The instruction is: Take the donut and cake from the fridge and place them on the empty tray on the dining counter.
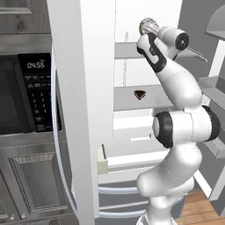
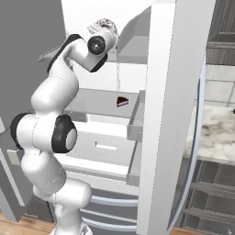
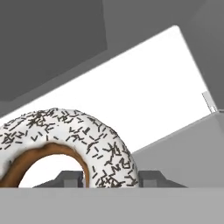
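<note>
Two fingers (image 3: 105,178) grasp the donut (image 3: 98,146) at its rim, above the shelf (image 3: 183,153).

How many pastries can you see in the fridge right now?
2. The donut is at the hand, between the fingers, up by the top shelf. The cake sits on the middle shelf. The open door may hide others.

Flat even rendered light, soft, shadowless
</note>
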Robot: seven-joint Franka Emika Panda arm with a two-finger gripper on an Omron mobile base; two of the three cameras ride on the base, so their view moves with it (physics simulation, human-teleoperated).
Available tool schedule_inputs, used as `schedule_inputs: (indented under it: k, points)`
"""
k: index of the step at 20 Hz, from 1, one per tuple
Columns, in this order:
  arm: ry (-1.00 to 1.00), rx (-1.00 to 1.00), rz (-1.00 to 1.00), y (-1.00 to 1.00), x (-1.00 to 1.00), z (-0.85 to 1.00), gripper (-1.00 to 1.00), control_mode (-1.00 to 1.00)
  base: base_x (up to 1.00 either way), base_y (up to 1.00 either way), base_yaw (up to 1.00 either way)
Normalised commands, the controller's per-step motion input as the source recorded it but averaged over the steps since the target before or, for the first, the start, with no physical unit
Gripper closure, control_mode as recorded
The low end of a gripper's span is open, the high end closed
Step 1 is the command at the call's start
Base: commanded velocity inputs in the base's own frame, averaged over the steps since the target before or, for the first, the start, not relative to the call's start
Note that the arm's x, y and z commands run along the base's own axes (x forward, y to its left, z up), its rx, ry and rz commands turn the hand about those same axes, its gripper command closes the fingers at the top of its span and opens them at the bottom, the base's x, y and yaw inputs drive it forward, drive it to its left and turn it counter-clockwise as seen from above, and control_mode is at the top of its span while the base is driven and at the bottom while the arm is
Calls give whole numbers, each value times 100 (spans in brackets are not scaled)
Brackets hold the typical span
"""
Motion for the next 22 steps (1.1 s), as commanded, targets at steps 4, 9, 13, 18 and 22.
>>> schedule_inputs:
  k: [4,9,13,18,22]
  points:
    - [0,1,0,-19,-100,-94,100,-100,0,0,0]
    - [7,-2,-3,30,-100,-12,100,-100,0,0,0]
    - [27,-11,-6,66,-100,75,100,-100,0,0,0]
    - [54,-30,0,66,-77,87,100,-100,0,0,0]
    - [84,-40,0,23,-14,-6,100,-100,0,0,0]
